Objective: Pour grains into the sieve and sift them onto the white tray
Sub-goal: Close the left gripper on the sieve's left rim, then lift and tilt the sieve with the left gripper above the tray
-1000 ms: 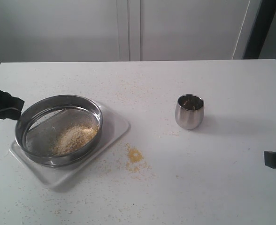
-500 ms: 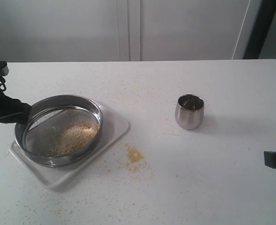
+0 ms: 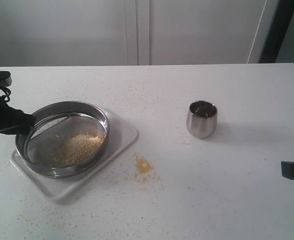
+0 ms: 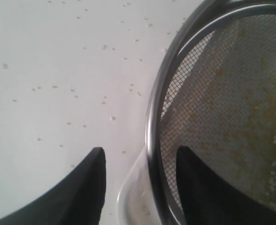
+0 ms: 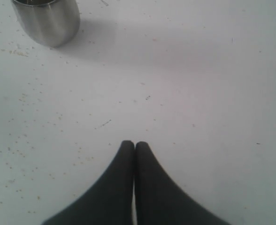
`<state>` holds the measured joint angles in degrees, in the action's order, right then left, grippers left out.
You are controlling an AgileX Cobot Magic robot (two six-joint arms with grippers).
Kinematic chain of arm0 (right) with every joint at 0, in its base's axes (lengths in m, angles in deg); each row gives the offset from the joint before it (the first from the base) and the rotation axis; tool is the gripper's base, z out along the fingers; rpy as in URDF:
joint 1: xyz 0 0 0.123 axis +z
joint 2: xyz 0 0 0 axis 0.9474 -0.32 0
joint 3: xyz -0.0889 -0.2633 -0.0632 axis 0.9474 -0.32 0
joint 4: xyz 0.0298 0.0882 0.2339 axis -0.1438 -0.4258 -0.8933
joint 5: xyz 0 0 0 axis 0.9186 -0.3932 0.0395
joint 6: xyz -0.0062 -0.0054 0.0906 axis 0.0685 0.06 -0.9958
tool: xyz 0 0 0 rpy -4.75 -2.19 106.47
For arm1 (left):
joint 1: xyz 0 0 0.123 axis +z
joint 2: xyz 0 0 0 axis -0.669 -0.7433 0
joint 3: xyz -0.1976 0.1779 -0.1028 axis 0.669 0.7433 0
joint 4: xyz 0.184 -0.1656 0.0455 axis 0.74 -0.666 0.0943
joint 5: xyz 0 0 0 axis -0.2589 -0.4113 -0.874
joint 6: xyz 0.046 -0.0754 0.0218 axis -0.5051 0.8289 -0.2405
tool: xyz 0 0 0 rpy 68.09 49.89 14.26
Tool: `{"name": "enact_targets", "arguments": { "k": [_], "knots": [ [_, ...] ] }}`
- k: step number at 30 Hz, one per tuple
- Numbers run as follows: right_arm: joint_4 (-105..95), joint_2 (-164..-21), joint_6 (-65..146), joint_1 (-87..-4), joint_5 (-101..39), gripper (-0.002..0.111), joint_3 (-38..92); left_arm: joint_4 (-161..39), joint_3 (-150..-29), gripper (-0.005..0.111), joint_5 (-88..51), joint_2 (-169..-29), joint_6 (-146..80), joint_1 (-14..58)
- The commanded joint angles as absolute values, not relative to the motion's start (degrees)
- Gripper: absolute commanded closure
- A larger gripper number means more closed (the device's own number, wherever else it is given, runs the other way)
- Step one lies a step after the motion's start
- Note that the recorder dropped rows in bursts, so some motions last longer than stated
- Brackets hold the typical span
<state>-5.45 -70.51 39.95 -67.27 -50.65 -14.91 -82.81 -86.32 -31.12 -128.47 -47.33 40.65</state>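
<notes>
Many spilled grains (image 3: 143, 166) lay scattered over the near table (image 3: 237, 200), thickest in a golden patch just beside the white tray (image 3: 123, 136). At the right edge the right gripper (image 5: 134, 143) hung over the table, fingers pressed together on nothing. The tray lay on the left and carried the sieve (image 3: 62, 172), with a pale heap (image 3: 79, 146) of grains on its mesh. The left gripper (image 4: 140, 154) was spread wide, straddling the sieve's left rim. Farther back, well apart to the right, stood a steel cup (image 3: 201, 122).

Grains (image 3: 79, 145) lie in the sieve (image 3: 67, 104) on the white tray (image 3: 124, 132), cup (image 3: 202, 120) well right.
</notes>
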Motion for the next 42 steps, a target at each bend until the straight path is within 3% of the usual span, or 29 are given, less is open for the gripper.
{"name": "enact_targets", "arguments": {
  "k": [1,20,34,42],
  "knots": [
    [-5.5,-70.4,39.8,-67.4,-50.5,0.108,-15.1,-83.6,-86.5,0.056,-30.8,-129.1,-46.8,40.6],
    [-5.5,-70.4,39.8,-67.4,-50.5,0.108,-15.1,-84.5,-86.5,0.058,-29.2,-131.9,-46.5,40.6],
    [-5.5,-70.4,39.8,-67.4,-50.5,0.108,-15.1,-84.5,-86.5,0.105,-29.1,-132.4,-46.9,40.6],
    [-5.5,-70.4,39.8,-67.4,-50.5,0.108,-15.1,-85.5,-88.1,0.107,-33.7,-131.1,-46.3,40.6]
  ]
}}
